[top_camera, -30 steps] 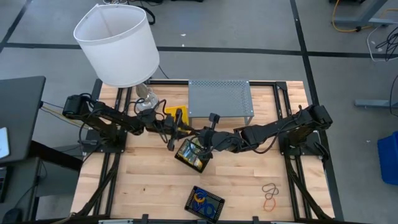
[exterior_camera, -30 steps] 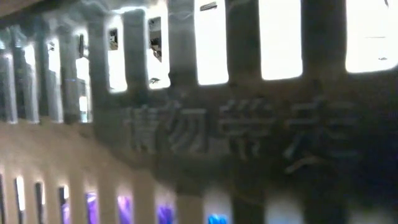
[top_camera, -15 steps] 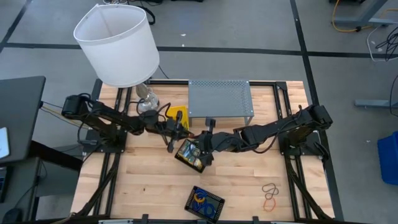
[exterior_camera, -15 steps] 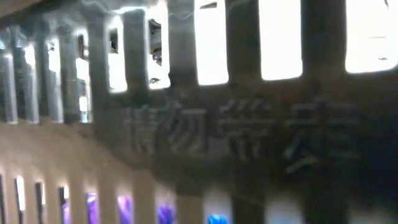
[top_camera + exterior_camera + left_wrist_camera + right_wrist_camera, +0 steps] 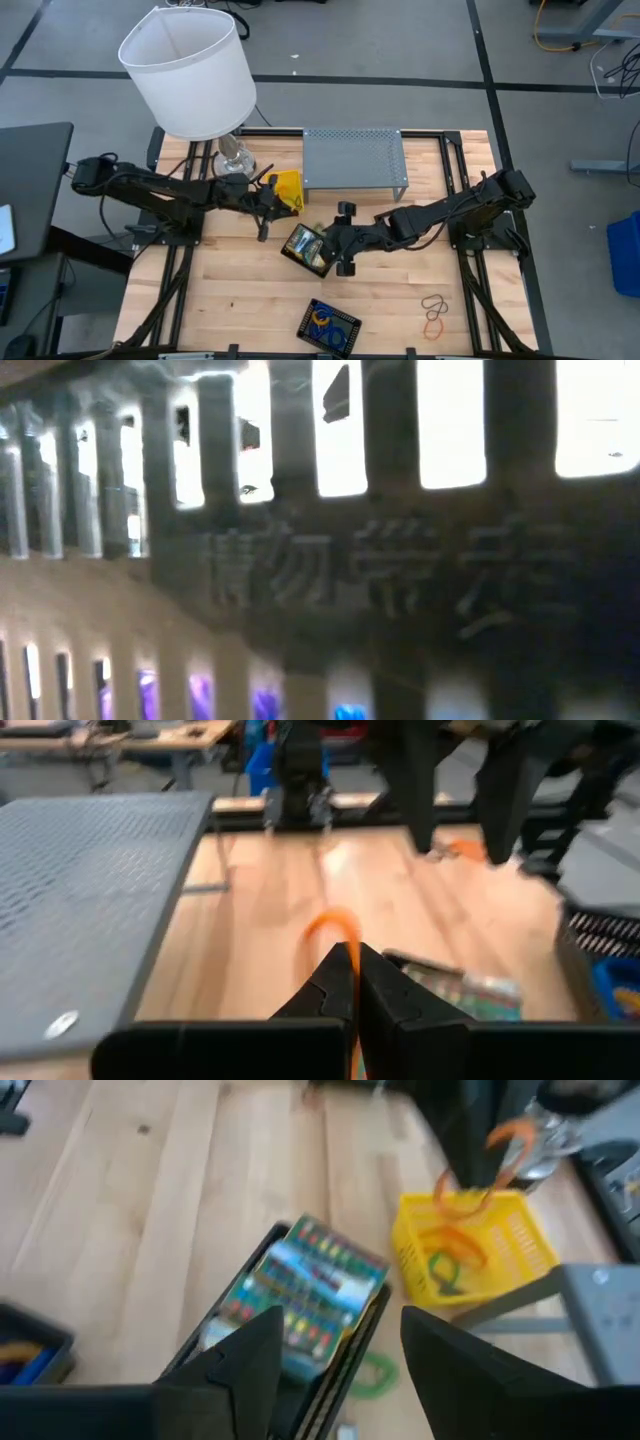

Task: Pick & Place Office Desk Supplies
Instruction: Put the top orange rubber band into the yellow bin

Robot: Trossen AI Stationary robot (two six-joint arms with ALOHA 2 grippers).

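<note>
While left gripper [image 5: 352, 982] pinches thin orange rubber band [image 5: 335, 925], right gripper [image 5: 335, 1342] gapes.

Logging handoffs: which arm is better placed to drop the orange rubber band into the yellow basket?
Left. Its gripper is shut on the orange rubber band near the yellow basket; the right gripper is open over the crayon box.

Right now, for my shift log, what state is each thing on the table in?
Left claw: shut on orange rubber band.
Right claw: open, above crayon box.
Crayon box: lying in black tray.
Yellow basket: upright, holding rubber bands.
Green rubber band: loose on table.
</note>
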